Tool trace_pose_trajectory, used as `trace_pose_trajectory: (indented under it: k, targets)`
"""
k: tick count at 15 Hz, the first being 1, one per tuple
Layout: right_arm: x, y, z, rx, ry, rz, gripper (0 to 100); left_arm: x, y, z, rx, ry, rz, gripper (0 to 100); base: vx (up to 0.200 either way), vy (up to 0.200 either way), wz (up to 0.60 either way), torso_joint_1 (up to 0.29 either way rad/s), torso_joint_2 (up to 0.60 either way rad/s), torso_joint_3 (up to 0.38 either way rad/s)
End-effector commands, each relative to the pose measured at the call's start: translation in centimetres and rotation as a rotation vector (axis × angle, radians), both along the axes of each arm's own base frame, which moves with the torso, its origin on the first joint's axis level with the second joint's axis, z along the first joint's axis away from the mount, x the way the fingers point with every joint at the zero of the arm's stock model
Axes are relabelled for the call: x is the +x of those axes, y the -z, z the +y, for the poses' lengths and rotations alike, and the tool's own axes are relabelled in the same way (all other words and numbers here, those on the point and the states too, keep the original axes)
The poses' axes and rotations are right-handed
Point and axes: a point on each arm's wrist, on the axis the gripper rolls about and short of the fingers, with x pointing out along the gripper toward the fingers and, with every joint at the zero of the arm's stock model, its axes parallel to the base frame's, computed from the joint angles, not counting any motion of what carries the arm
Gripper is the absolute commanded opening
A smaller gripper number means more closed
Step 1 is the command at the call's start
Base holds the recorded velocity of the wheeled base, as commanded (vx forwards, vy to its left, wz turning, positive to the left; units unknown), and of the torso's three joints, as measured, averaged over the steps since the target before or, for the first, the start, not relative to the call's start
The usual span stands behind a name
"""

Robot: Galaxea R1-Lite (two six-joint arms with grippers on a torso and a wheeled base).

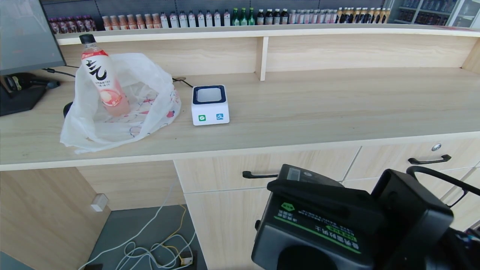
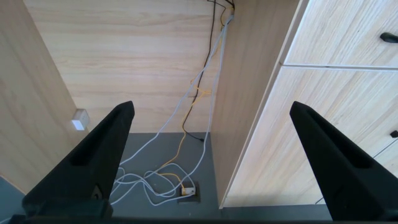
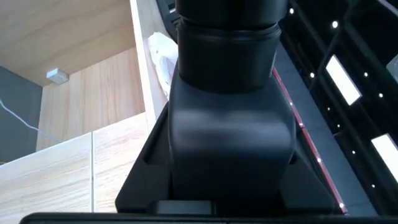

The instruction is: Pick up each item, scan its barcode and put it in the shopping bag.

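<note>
A pink drink bottle (image 1: 105, 80) with a black cap stands upright inside the white, see-through shopping bag (image 1: 153, 86) at the left of the wooden counter (image 1: 337, 108). To the right of the bag sits the white barcode scanner (image 1: 210, 105) with a blue-rimmed window facing up. My left gripper (image 2: 211, 109) is open and holds nothing; it hangs below counter height, over the floor in the open space beside the cabinet. My right arm (image 1: 356, 225) is low in front of the drawers, well short of the counter.
A monitor (image 1: 26, 33) and a black hand-held scanner (image 1: 22, 80) stand at the counter's far left. Rows of bottles (image 1: 240, 17) line the shelf behind. Drawers with black handles (image 1: 429, 160) sit under the counter, and loose cables (image 1: 157, 247) lie on the floor.
</note>
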Motion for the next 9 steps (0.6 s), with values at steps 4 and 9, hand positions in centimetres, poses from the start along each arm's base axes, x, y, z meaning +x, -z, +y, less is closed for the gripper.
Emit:
trace_pose_trajectory:
  k: [4,9]
  targets:
    - [-0.27,0.31,0.43,-0.069,0.018,-0.184,0,0.0,0.0,0.0,0.0,0.0,-0.001,100,0.0,0.0,0.0,0.0,0.0,0.0]
    - [-0.64,-0.04,0.39,-0.067,0.041,-0.354,0,0.0,0.0,0.0,0.0,0.001,-0.001,100,0.0,0.0,0.0,0.0,0.0,0.0]
